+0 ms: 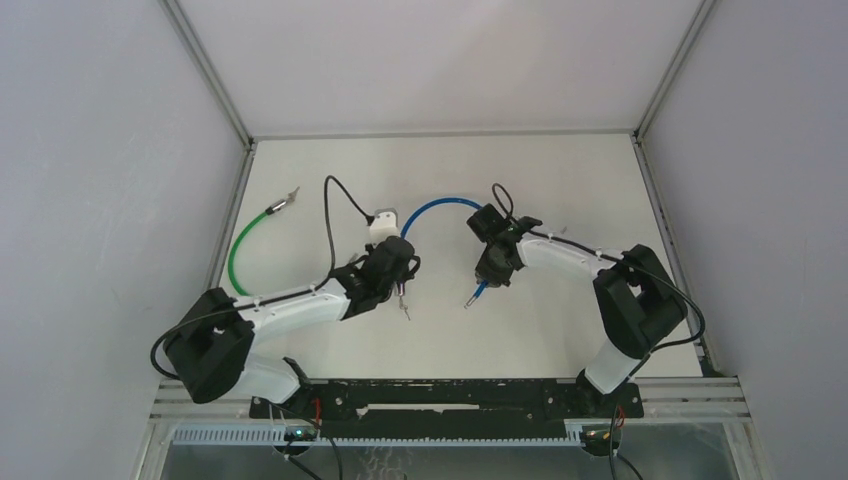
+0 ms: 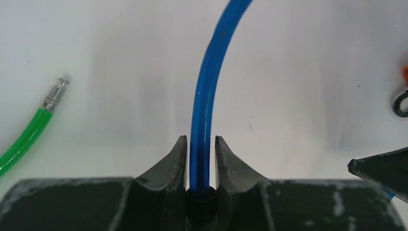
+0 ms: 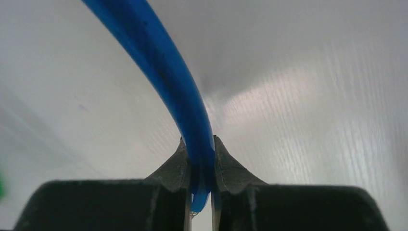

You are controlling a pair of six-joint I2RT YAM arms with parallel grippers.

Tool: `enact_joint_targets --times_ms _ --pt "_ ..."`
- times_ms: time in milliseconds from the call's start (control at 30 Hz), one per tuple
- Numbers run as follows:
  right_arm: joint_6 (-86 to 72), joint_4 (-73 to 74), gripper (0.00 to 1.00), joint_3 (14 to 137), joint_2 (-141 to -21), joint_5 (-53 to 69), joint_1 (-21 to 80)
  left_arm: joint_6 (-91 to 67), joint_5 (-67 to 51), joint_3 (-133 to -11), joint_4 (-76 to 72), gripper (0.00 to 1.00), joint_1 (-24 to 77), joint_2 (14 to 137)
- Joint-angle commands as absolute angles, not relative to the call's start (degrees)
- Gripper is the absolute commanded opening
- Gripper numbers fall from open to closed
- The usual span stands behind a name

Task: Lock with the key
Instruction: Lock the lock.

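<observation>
Base rail point(image 1: 450, 395); white table point(image 1: 560, 180); grey walls point(image 1: 100, 150)

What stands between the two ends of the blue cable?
Nothing visible. The left gripper and the right gripper are each shut on the blue cable, and only bare table lies between its two ends. The green cable lies apart, to the left.

White table point(image 1: 560, 180); a green cable point(image 1: 233, 255) with a metal tip point(image 1: 283, 203) lies curved at its left; a blue cable point(image 1: 440, 203) arcs mid-table.
</observation>
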State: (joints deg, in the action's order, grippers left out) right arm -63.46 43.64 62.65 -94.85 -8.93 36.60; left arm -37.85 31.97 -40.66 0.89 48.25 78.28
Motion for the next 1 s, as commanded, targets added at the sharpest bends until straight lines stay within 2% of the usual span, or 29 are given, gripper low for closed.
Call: enact_joint_targets --times_ms 0,133,200,267,433,633,800,967 --pt "-46.68 28.73 0.01 57.47 -91.73 -4.69 36.83 -42.57 32.46 -45.96 3.53 0.00 48.23 80.14" --pt "-42.42 22.46 0.14 52.54 -88.93 1.43 36.87 -41.49 32.63 -46.25 2.75 0.00 47.53 82.37" --pt "-40.18 20.32 0.17 51.06 -88.43 3.62 36.76 -38.58 31.61 -45.62 1.06 0.00 46.91 83.21" --pt "-38.34 20.85 0.22 50.89 -88.39 3.86 36.75 -35.66 30.02 -45.00 0.32 0.00 46.04 84.01" --pt "-34.95 24.35 0.42 50.19 -87.20 0.26 37.33 -29.07 24.68 -42.20 -3.24 0.00 43.80 84.59" --pt "-32.84 26.33 0.47 49.66 -87.93 -4.03 37.61 -26.78 22.62 -42.44 -2.72 0.00 43.54 86.43" --pt "-30.86 28.98 0.63 49.37 -85.73 -3.76 38.40 -26.46 21.94 -42.84 -1.72 0.00 43.36 88.30" --pt "-30.62 30.38 0.54 48.07 -84.34 -6.14 38.95 -26.97 20.05 -42.75 -2.41 0.00 43.26 88.89"
